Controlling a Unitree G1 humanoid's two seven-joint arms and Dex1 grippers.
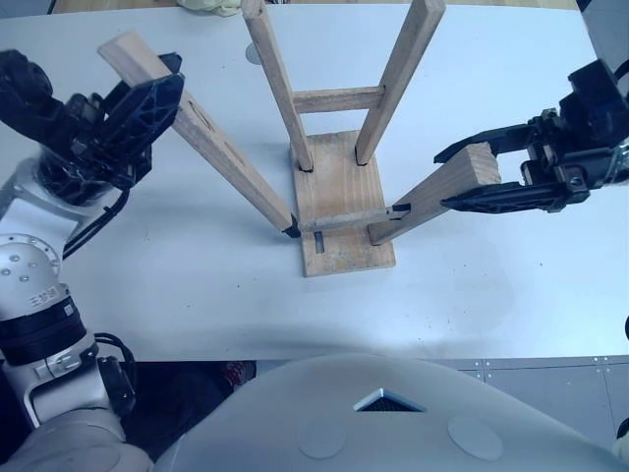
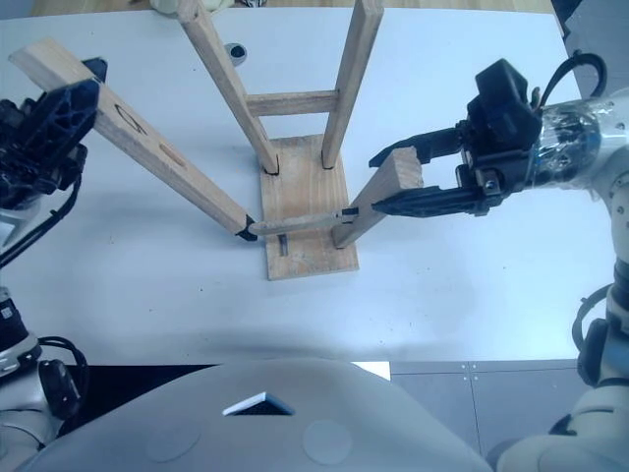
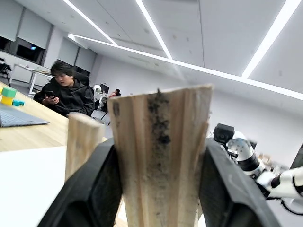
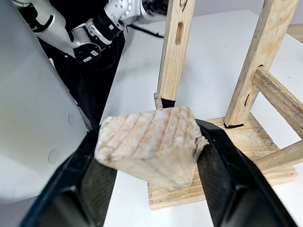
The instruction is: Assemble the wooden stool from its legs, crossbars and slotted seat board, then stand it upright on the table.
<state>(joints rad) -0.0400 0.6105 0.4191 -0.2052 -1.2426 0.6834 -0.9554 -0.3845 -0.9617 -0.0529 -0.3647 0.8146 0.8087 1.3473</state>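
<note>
The slotted seat board [image 1: 334, 182] lies flat on the white table [image 1: 177, 285]. Two legs [image 1: 277, 74] joined by a crossbar [image 1: 337, 98] stand upright in its far slots. A second pair leans over its near end, linked by a thin crossbar [image 1: 339, 218]. My left gripper [image 1: 147, 108] is shut on the left leg [image 1: 211, 138] near its upper end, its foot at the board's left edge. My right gripper [image 1: 486, 177] is shut on the right leg [image 1: 437, 197], whose lower end rests on the board near its right edge. The wrist views show each leg's end grain [image 3: 161, 161] [image 4: 151, 142] between the fingers.
A small round object [image 2: 234, 49] and a pale cloth [image 1: 211, 6] lie at the table's far edge. The table's near edge [image 1: 442, 356] runs just below the board. Open tabletop lies left and right of the board.
</note>
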